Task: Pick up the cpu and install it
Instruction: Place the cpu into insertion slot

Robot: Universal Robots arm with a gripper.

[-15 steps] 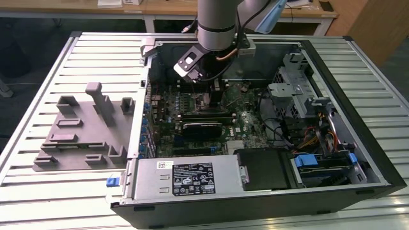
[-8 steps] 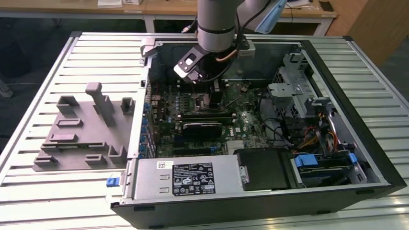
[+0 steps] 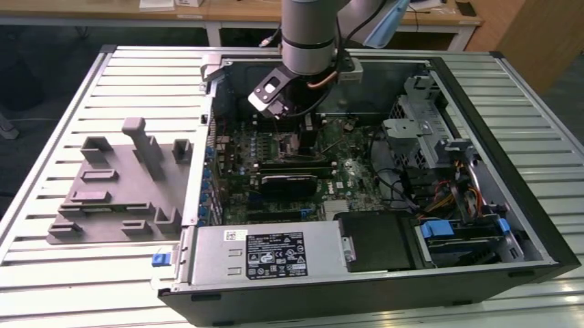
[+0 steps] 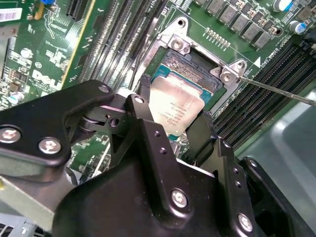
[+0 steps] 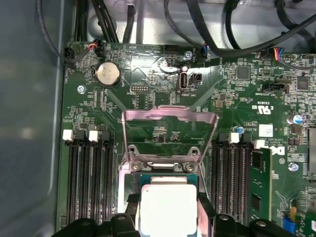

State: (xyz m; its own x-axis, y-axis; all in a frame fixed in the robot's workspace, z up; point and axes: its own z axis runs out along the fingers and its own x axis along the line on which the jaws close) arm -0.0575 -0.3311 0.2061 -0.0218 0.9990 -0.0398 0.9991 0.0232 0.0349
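The cpu (image 4: 174,98), a small square chip with a pale silvery top, sits between my two black fingers (image 4: 142,91) over the open motherboard socket (image 4: 195,61). My gripper (image 4: 173,112) is shut on the chip's two opposite edges. In the first wrist view the cpu (image 5: 168,205) lies within the socket frame, and I cannot tell whether it rests in it or hovers just above. The metal load plate (image 5: 170,118) stands flipped up behind it. In the exterior view the gripper (image 3: 294,130) reaches down into the open computer case (image 3: 511,225).
Memory slots (image 5: 89,177) flank the socket on both sides. A thin metal lever (image 4: 279,90) sticks out beside the socket. A silver power supply (image 3: 264,254) and drive bays (image 3: 456,232) fill the case front. A grey fixture (image 3: 119,184) lies at the exterior view's left.
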